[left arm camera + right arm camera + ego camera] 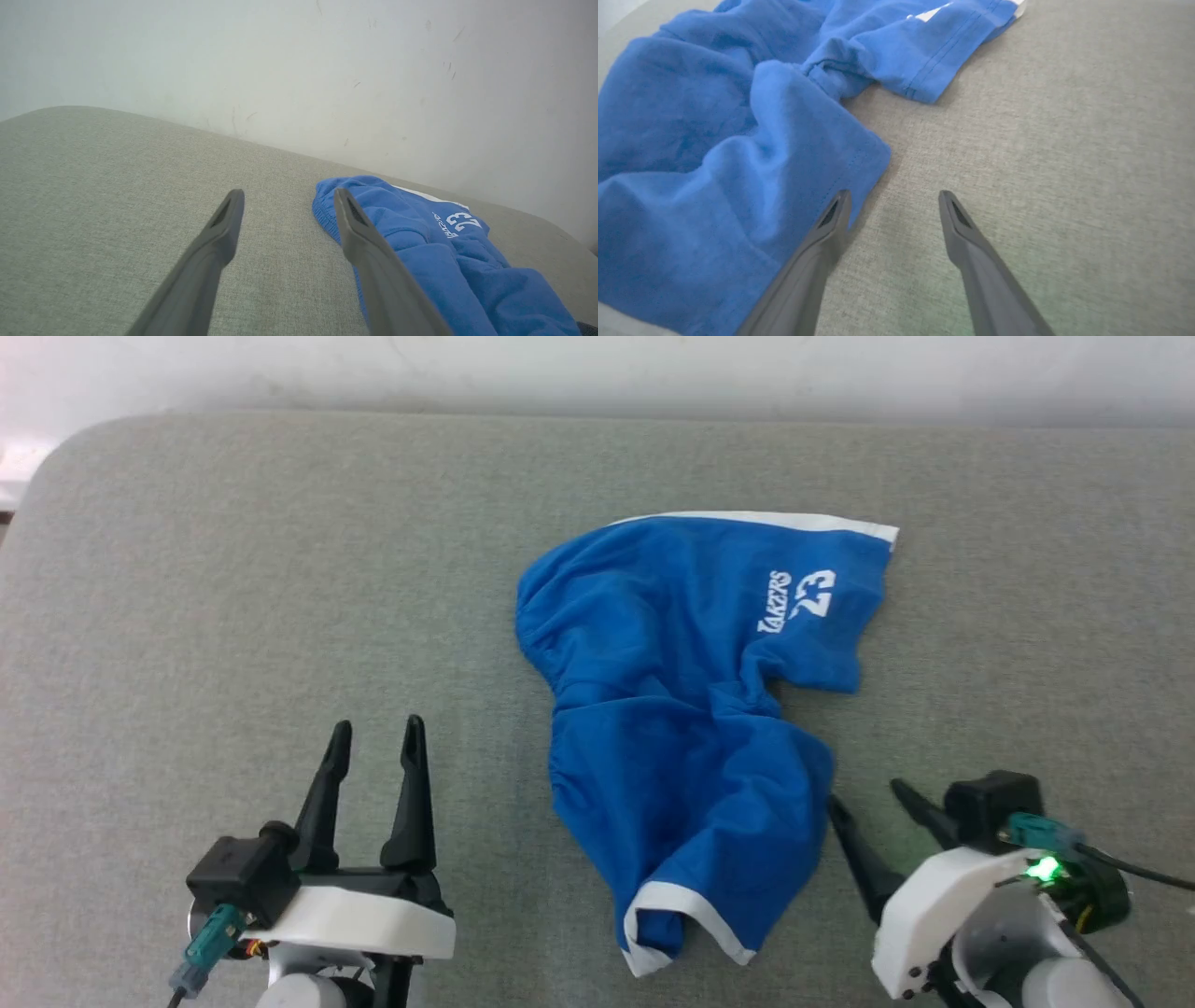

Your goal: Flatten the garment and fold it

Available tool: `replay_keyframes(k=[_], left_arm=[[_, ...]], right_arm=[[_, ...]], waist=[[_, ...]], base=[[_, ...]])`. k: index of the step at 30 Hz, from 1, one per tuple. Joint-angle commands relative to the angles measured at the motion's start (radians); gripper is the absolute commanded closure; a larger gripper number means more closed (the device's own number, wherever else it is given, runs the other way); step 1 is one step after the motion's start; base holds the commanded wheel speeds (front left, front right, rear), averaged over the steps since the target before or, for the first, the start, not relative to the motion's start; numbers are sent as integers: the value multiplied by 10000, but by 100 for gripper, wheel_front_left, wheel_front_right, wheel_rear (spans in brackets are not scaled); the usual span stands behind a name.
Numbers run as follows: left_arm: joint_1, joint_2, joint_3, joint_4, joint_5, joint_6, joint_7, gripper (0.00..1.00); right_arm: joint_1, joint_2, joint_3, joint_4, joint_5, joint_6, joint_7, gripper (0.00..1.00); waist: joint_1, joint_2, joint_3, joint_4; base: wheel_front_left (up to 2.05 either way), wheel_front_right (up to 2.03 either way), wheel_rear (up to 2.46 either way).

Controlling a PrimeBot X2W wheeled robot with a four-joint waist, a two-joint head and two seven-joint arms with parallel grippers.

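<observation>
The garment (681, 709), bright blue shorts with white trim and a white "23" print, lies crumpled in the middle of the grey cushion (233, 597). One leg points to the far right, the other toward me with its white hem curled up. My left gripper (376, 733) hovers open above bare fabric, well left of the garment; in the left wrist view the garment (448, 261) lies beyond my right finger (369, 247). My right gripper (864, 798) is open at the garment's near right edge. In the right wrist view its left finger (831, 224) is at the blue cloth's (714, 154) edge.
The grey cushion has a rounded corner at the far left (84, 448) and ends at a pale wall (597, 373) behind. Bare cushion stretches left of the garment and to its right (1027, 635).
</observation>
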Motion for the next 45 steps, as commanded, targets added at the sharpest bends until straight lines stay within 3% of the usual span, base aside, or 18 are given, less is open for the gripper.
replay_keyframes(k=[1,6,7,8,11,16,21,28,34,35,36,39,45], left_arm=[[-138,-82,81,108,134,-136,-46,0],[-182,-344,288,382,235,-495,-46,0],[-180,-384,326,421,257,-547,-46,0],[-179,-417,365,461,282,-598,-46,0],[-190,-500,484,580,353,-727,-46,0],[-176,-629,664,661,382,-867,-47,0],[-176,-713,749,710,426,-968,-47,0],[-231,-776,696,858,475,-1093,-47,0],[-271,-798,613,1112,502,-1156,-47,0],[-264,-801,598,1156,513,-1158,-47,0],[-256,-802,580,1203,520,-1163,-47,0],[-197,-806,541,1339,570,-1169,-47,0],[38,-808,650,1166,761,-1101,-47,0]], right_arm=[[-216,-95,163,118,106,-7,136,0],[-522,-282,814,680,473,-7,636,0],[-574,-285,890,813,540,-7,685,22],[-619,-277,963,952,604,-7,743,55],[-753,-236,1064,1272,743,-7,724,100],[-912,-153,723,1327,671,-7,303,100],[-817,-306,-255,449,283,-7,102,100],[-28,-635,-2036,-1224,-338,-7,969,100],[401,-786,-2592,-1113,-854,-7,1363,100],[370,-724,-2647,-969,-944,-7,1253,55],[362,-730,-2638,-832,-1135,-7,1149,0],[272,-555,-2629,-591,-1364,-7,647,0],[111,74,-3177,-1409,-1802,-7,-1389,0]], waist=[[-1,0,121,182],[-1,0,209,452],[-1,0,216,485],[-1,0,219,511],[-1,0,207,542],[-1,0,133,391],[-1,0,119,161],[-1,0,202,37],[-1,0,141,86],[-1,0,105,88],[-1,0,54,100],[-1,0,-122,103],[-1,0,-337,-61]], base=[[0,0,0],[0,0,0],[0,0,0],[0,0,0],[0,0,0],[0,0,0],[0,0,0],[0,0,0],[0,0,0],[0,0,0],[0,0,0],[0,0,0],[0,0,0]])
